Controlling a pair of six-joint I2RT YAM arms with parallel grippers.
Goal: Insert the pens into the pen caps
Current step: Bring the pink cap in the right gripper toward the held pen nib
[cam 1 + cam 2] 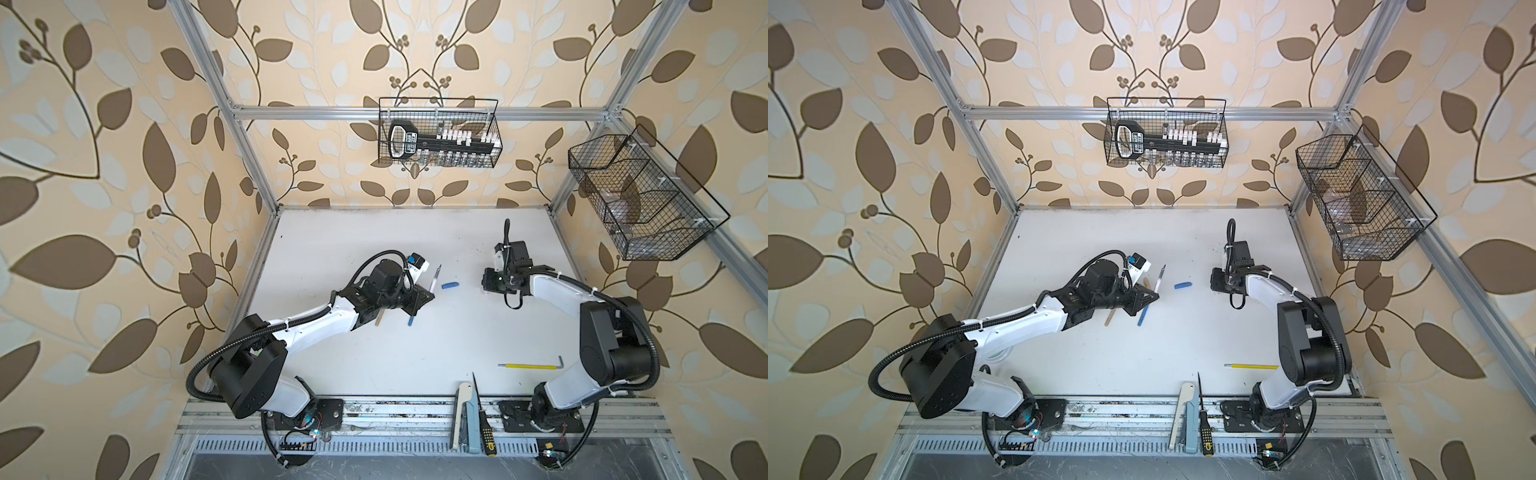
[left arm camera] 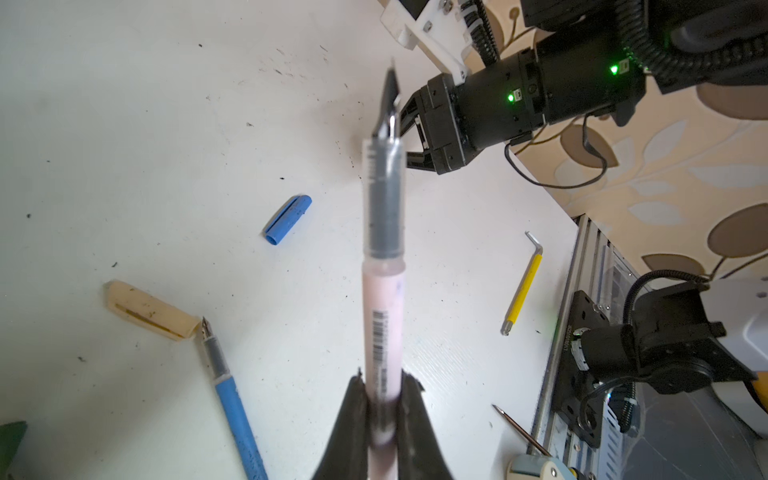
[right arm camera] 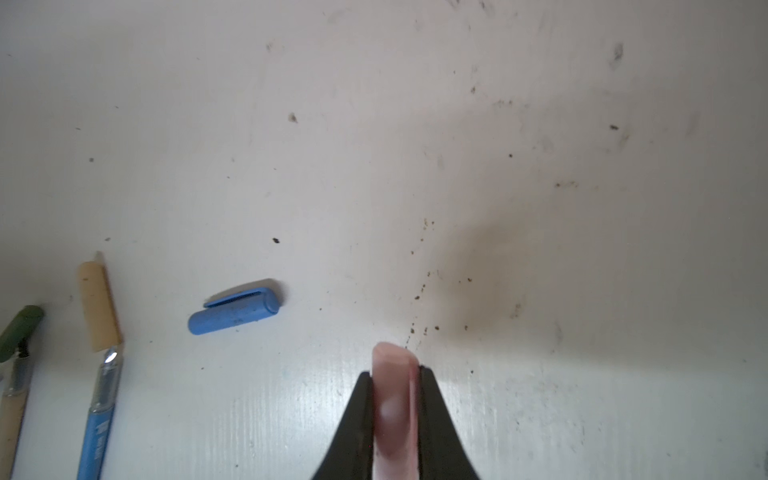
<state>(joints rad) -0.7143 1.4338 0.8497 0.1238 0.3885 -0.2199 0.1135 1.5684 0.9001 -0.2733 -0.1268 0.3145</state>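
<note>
Left jaws clamp the pink pen [image 2: 383, 316] by its tail, nib pointing out toward the pink cap [image 3: 392, 399] pinched in the right jaws, seemingly for capping.

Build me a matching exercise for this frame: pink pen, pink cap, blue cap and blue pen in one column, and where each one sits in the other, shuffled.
Things
1. pale pink pen
2. pale pink cap
3. blue cap
4. blue pen

Places
A. lying by itself on the table, between the two arms
B. in the jaws of the right gripper
C. lying on the table, nib next to the tan cap
D. in the jaws of the left gripper

Pairs: 1-D, 2-B, 3-A, 4-C
</note>
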